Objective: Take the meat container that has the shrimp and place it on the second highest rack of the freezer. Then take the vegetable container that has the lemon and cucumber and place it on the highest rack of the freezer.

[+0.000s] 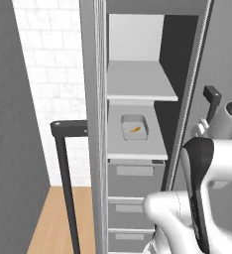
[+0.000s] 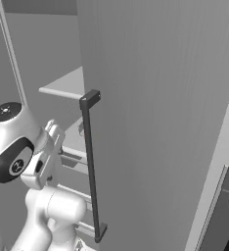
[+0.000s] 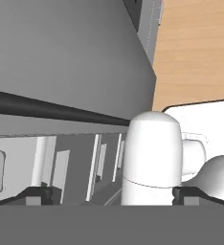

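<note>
The freezer [image 1: 100,74] stands open. Its highest rack [image 1: 140,84] is a bare pale shelf. On the second highest rack [image 1: 138,149] sits the meat container [image 1: 134,127], a shallow grey tray with the small orange shrimp [image 1: 135,130] inside. My gripper [image 3: 112,196] is open, its two dark fingertips [image 3: 39,195] set wide apart with nothing between them. It hangs low beside the freezer's right door, away from the racks. The vegetable container with the lemon and cucumber is out of view.
The right freezer door [image 2: 160,98] swings out beside my arm, with its long black bar handle [image 2: 89,166]. The left door's black handle [image 1: 64,173] stands at the left. Grey drawers [image 1: 135,181] lie under the racks. Wooden floor [image 1: 53,223] runs along the white tiled wall.
</note>
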